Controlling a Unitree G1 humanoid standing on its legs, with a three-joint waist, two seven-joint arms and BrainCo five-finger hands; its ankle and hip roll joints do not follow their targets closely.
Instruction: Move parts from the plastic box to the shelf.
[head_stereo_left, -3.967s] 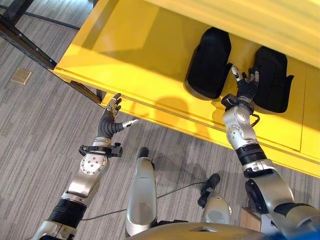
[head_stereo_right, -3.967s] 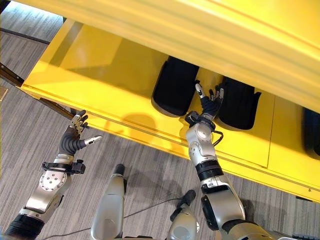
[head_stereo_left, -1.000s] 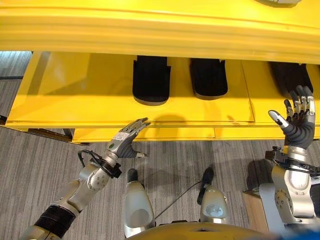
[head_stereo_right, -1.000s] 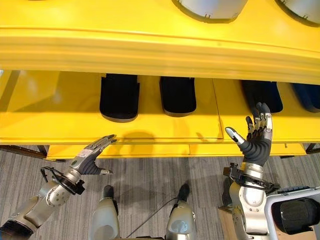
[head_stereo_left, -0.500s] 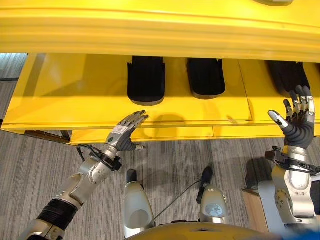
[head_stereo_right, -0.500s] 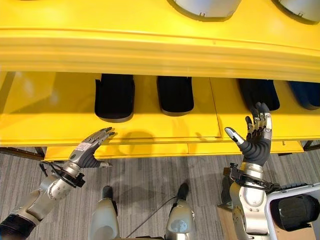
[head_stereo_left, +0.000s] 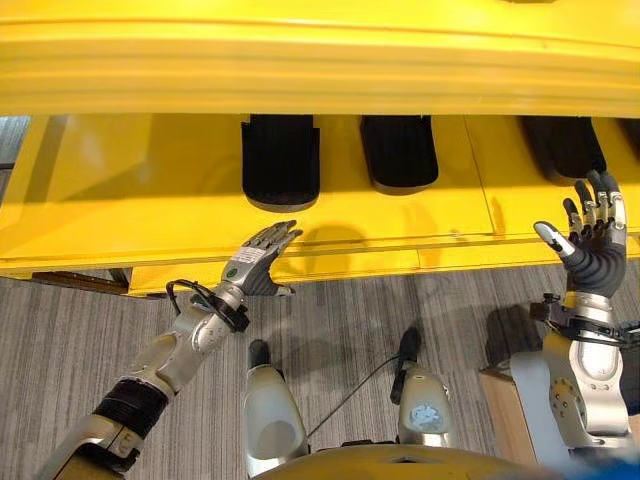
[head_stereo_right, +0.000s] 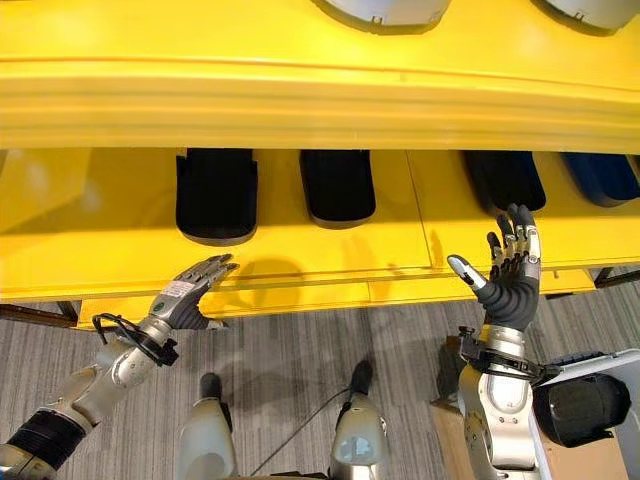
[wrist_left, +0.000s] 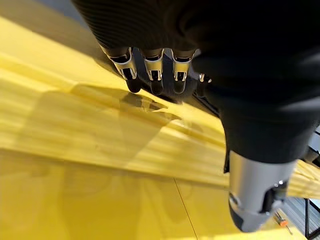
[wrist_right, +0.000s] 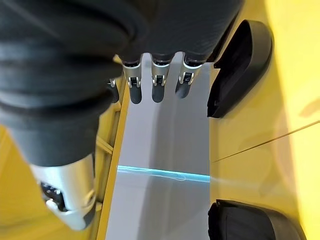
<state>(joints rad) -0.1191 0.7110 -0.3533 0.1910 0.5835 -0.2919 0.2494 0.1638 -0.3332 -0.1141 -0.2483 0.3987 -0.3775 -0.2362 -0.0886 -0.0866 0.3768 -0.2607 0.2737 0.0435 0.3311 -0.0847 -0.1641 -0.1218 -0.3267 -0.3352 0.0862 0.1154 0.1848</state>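
In the left eye view, black parts (head_stereo_left: 281, 160) are seen lying on the yellow shelf (head_stereo_left: 120, 200); the left hand (head_stereo_left: 258, 262) is held flat and empty at its front edge.

In the right eye view, the right hand (head_stereo_right: 510, 270) is raised, spread, empty; one part (head_stereo_right: 580, 408) is left in the plastic box (head_stereo_right: 630, 362) at lower right, apparently the next to be moved.

Glossy yellow shelf (head_stereo_left: 150, 200), matt black parts (head_stereo_left: 280, 160)
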